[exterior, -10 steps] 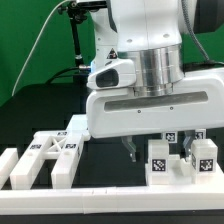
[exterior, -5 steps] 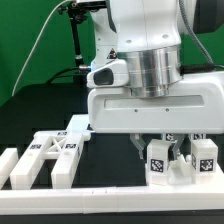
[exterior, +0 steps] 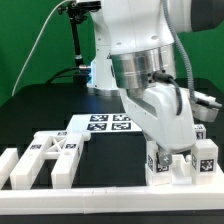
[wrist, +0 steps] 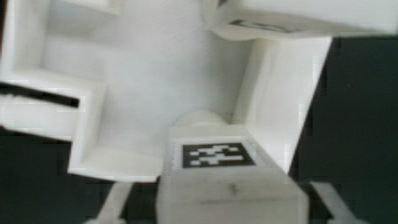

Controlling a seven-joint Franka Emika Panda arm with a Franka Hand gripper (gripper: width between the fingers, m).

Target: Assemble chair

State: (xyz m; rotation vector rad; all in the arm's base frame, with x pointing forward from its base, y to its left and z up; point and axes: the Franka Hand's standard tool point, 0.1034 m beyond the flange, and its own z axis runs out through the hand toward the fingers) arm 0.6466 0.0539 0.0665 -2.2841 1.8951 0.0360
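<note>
White tagged chair piece (wrist: 217, 153), at four o'clock in the exterior view, sits clamped in the pincer (wrist: 221, 207), probably for repositioning. Other slabs (exterior: 45, 157) lie at eight o'clock.

Looks like a robotics lab, laid out as a test bench. Shows a white robot arm (exterior: 150, 50) over white tagged blocks on a black table (exterior: 110, 162) beneath the gripper (exterior: 168, 150), with a white rail (exterior: 110, 194) along the table edge on the camera's side of the gripper. Has a marker board (exterior: 105, 123) of printed tags lying flat just beside the gripper, similar tags on the chair parts (exterior: 50, 160), and a green backdrop (exterior: 25, 40) and black stand (exterior: 78, 45) well behind it
</note>
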